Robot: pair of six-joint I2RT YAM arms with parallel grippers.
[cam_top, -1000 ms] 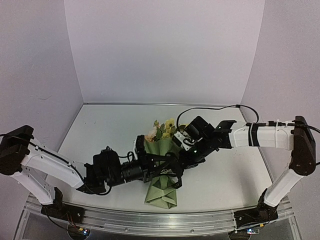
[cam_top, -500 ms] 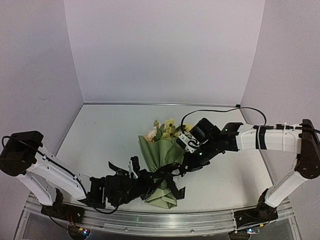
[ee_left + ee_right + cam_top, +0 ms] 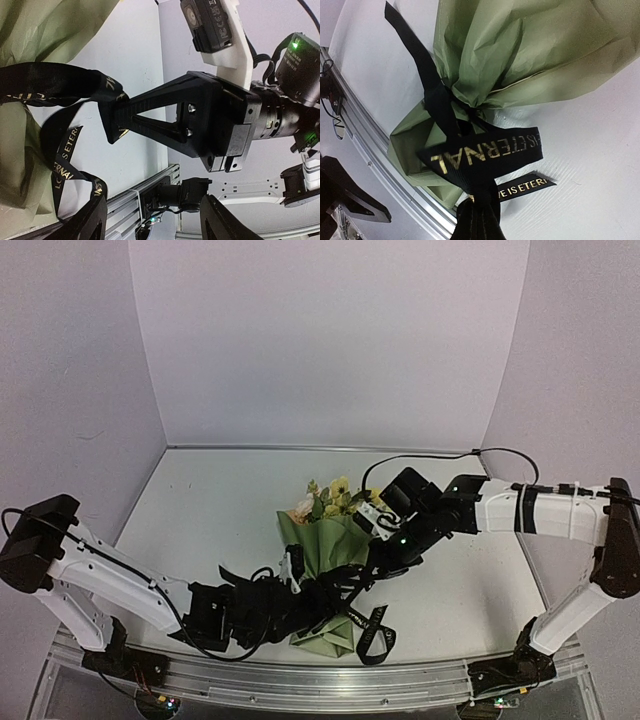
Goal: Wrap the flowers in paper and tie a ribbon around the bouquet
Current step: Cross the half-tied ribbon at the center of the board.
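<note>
The bouquet point(image 3: 322, 558) lies on the bench point(image 3: 220, 500), in the near middle between the two arms. Its flowers point(image 3: 335, 495) point toward the back wall. Its folded narrow end points toward the rail point(image 3: 420, 678) at the near edge. The paper point(image 3: 520, 50) shows its olive face and is gathered tight at a neck below the wide rim.

The ribbon point(image 3: 485, 155) is cinched around that neck. One black band with gold lettering crosses in front of the paper's lower part. A plain tail sticks up and away past the neck in the right wrist view. Another lettered end lies flat on the bench beside the narrow end.

The right fingers point(image 3: 150, 112) are pressed together on a stretch of ribbon. It runs taut from their tips back to the paper.

The left fingers point(image 3: 92, 222) stand apart with nothing between them, low over the bench just on the near-left side of the bouquet. A slack loop of ribbon hangs close to one of them. I cannot tell whether it touches.
</note>
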